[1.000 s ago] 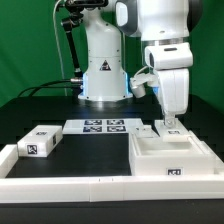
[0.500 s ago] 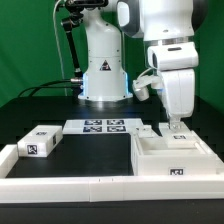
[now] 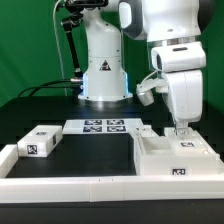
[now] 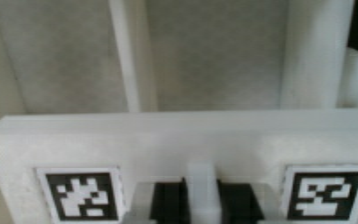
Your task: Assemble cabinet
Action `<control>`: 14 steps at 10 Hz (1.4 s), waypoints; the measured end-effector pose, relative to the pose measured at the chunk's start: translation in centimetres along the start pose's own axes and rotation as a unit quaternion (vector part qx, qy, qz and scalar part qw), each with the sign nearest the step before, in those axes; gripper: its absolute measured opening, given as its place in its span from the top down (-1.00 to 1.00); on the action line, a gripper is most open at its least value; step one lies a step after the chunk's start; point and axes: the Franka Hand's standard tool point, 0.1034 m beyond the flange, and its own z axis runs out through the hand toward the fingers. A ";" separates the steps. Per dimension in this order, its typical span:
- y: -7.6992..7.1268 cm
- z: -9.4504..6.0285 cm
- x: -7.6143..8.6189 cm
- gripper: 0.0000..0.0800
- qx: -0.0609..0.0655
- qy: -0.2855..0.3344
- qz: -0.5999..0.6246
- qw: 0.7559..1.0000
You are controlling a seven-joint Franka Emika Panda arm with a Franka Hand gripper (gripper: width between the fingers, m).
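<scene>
The white cabinet body (image 3: 175,158) lies on the table at the exterior view's right, open side up, with a tag on its near face. My gripper (image 3: 182,131) reaches down to a separate tagged white piece in its right part. In the wrist view the two dark fingertips (image 4: 167,197) stand close on either side of a thin white handle of that piece (image 4: 158,140), between two square tags. The gripper (image 4: 197,197) is shut on that handle. A smaller white panel piece (image 3: 40,142) with a tag lies at the exterior view's left. Another small white piece (image 3: 146,130) sits just behind the body.
The marker board (image 3: 105,127) lies flat in the middle, in front of the robot's white base (image 3: 103,70). A long low white border rail (image 3: 70,187) runs along the front and turns up at the left corner. Black cables hang at the back left.
My gripper has moved toward the exterior view's right. The cabinet body has slid a little the same way with it.
</scene>
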 end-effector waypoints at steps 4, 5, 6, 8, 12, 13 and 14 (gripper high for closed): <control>1.8 0.3 0.0 0.82 0.015 -0.003 -0.005 1.000; 1.8 0.3 0.0 0.82 0.020 -0.005 -0.004 1.000; 1.8 0.3 0.0 0.82 0.025 -0.006 -0.004 1.000; 1.8 0.2 0.0 0.82 0.026 -0.007 -0.001 1.000; 0.7 -1.7 -0.7 0.26 0.024 -0.017 -0.012 1.000; 0.1 -2.5 -1.1 -0.08 0.024 -0.022 -0.019 0.999; -0.8 -3.2 -1.3 -0.08 0.024 -0.027 -0.022 0.999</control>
